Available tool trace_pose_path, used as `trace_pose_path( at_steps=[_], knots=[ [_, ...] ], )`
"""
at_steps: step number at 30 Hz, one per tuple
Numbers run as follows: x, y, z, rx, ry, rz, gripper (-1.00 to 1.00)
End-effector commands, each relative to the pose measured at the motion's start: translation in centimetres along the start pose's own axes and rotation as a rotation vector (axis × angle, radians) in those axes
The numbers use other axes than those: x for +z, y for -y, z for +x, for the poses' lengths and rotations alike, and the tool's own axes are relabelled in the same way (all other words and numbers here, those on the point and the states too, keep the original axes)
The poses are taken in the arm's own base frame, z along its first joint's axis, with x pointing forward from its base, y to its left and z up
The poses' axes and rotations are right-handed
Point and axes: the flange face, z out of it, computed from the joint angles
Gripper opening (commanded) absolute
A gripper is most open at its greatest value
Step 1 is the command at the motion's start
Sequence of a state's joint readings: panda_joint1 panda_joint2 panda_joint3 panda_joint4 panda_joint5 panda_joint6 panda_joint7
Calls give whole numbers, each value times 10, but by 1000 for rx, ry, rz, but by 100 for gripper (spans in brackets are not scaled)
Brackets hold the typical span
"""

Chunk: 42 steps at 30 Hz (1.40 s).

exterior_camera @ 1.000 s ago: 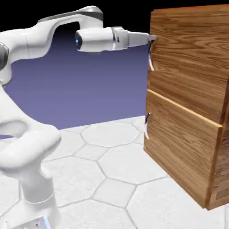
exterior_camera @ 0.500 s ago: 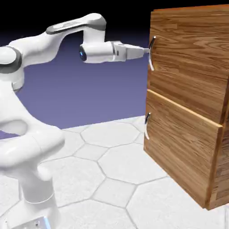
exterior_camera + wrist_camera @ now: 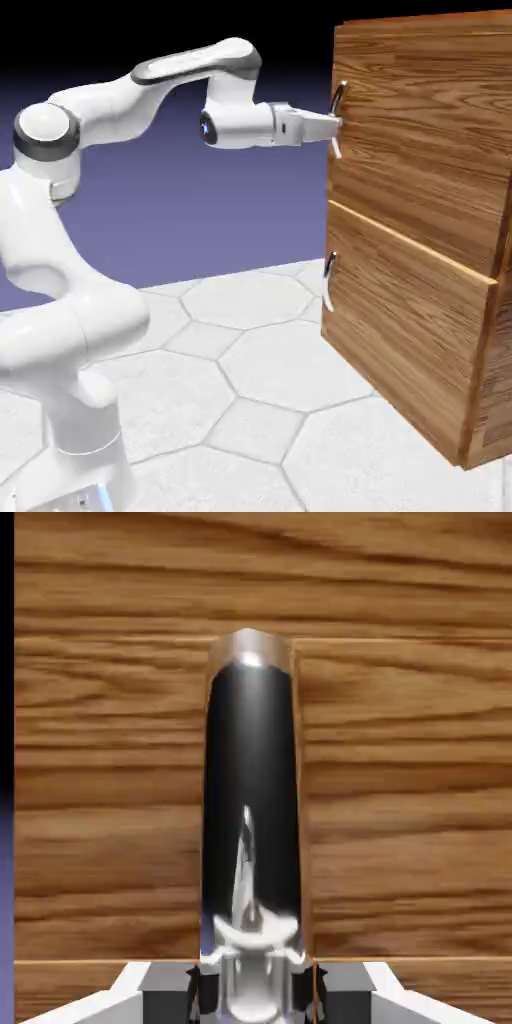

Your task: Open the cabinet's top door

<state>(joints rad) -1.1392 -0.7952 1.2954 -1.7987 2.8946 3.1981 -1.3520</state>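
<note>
The cabinet (image 3: 470,420) of brown wood grain fills the exterior view's right. Its top door (image 3: 430,130) is flush with the cabinet front, and a thin curved silver handle (image 3: 338,120) sits at its left edge. My gripper (image 3: 335,124) reaches level from the left and is shut on that handle around its middle. In the hand view the handle (image 3: 252,812) stands large and dark, running up from between my grey fingertips (image 3: 165,990), with my gripper (image 3: 255,994) closed around its lower end. Wood planks fill the rest of that view.
Below the top door is the lower door (image 3: 400,330), with a light top edge and its own small handle (image 3: 327,280). The white hexagon-tiled floor (image 3: 250,380) stretches between the robot's base and the cabinet.
The hand has moved right and down from the cabinet's top corner to the middle of the top door's handle. Its fingers, open before, have closed on the handle.
</note>
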Motion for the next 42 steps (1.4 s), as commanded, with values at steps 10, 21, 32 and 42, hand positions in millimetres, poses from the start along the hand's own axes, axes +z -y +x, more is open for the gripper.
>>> trace_pose_path(
  at_steps=[10,21,32,42],
  knots=[
    [-57,-16,16,0,92,91,-100],
    [-116,-40,39,0,192,192,-100],
    [-176,-73,73,0,306,305,-100],
    [-222,-108,108,0,408,407,-100]
  ],
)
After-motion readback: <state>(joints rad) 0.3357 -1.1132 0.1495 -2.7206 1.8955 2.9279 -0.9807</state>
